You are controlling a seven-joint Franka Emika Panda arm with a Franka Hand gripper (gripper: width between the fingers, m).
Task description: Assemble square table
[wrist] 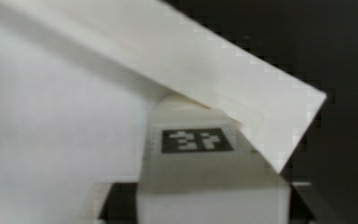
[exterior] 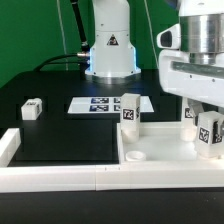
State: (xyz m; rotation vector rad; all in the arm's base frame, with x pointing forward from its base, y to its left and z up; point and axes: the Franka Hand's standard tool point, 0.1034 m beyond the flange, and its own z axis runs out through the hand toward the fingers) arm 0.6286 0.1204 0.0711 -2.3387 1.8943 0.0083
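Note:
The white square slab with a raised rim lies at the exterior view's right. One white tagged leg stands upright at its far left corner. A round socket shows open at the near left corner. My gripper comes down over the slab's right side, shut on another white tagged leg held upright at the slab's right edge. In the wrist view this leg sits between my dark fingers, its tag facing the camera, with the slab's corner behind it. My gripper's jaws press on both sides.
A third leg lies on the black table at the left. The marker board lies flat behind the slab. Long white border rails run along the front and left. The robot base stands at the back. A small white piece is partly hidden behind my gripper.

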